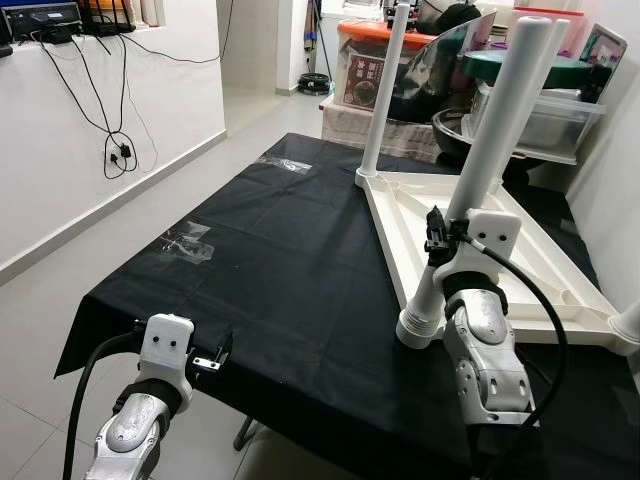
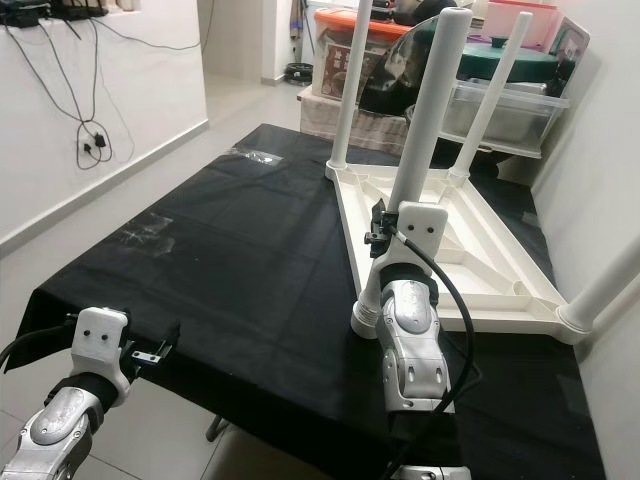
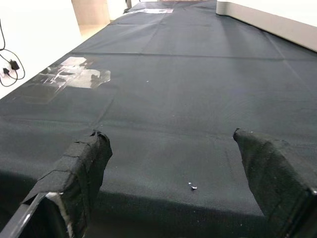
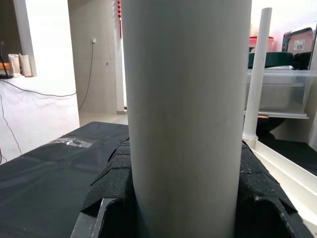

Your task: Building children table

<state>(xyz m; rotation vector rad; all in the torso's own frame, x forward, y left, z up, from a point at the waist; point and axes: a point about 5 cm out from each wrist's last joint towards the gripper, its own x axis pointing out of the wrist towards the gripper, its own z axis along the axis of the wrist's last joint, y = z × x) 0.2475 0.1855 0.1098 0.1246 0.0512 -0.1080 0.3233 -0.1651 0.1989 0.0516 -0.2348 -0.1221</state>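
A white children's table top [image 1: 392, 240] lies upside down on the right half of a black cloth-covered table [image 1: 290, 260]. Upright white legs stand at its far left corner [image 1: 385, 90], far right corner [image 2: 490, 90] and near right corner [image 2: 610, 270]. A fourth white leg [image 1: 495, 120] leans at the near left corner, its flared base [image 1: 418, 328] low beside the rim. My right gripper [image 1: 440, 238] is shut on this leg partway up; in the right wrist view its padded fingers [image 4: 111, 183] press both sides of the leg [image 4: 185, 109]. My left gripper [image 1: 215, 355] is open at the cloth's front edge, fingers [image 3: 74, 183] wide apart.
Clear tape patches [image 1: 188, 243] shine on the cloth's left part. Storage boxes, an orange-lidded bin [image 1: 375, 60] and a clear tub [image 1: 560, 120] crowd the back. A white wall with hanging cables [image 1: 118, 150] runs along the left, with tiled floor [image 1: 60, 290] below.
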